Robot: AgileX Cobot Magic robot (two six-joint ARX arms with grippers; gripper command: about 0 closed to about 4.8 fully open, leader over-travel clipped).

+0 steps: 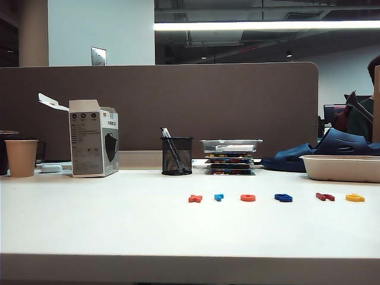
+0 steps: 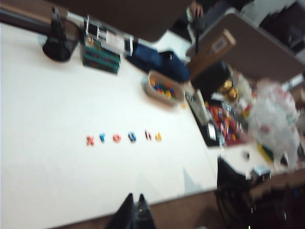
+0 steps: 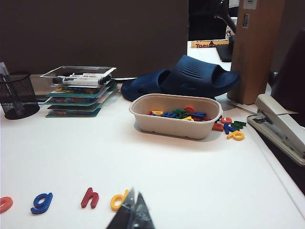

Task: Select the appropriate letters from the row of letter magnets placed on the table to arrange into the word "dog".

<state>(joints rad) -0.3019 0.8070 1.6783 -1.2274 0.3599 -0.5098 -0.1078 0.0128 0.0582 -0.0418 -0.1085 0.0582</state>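
The row of letter magnets lies on the white table [image 1: 119,225]: an orange cross [image 1: 195,198], a light blue letter [image 1: 218,197], the orange-red ring "o" [image 1: 248,198], the dark blue letter [image 1: 283,198], a dark red letter [image 1: 325,196] and the yellow letter [image 1: 355,198]. Neither arm shows in the exterior view. In the blurred left wrist view my left gripper [image 2: 136,194] is shut and empty over the table's front edge, far from the row [image 2: 124,138]. My right gripper [image 3: 136,191] is shut and empty, its tips overlapping the yellow "d" [image 3: 119,200] beside the red "h" [image 3: 89,198] and blue "g" [image 3: 42,202].
Behind the row stand a black mesh pen cup [image 1: 177,155] and a stack of trays [image 1: 230,155]. A beige tray [image 3: 143,114] of loose letters sits at the back right, with blue slippers [image 3: 190,78] and a stapler [image 3: 281,124]. A carton [image 1: 93,138] and a paper cup [image 1: 21,157] stand far left.
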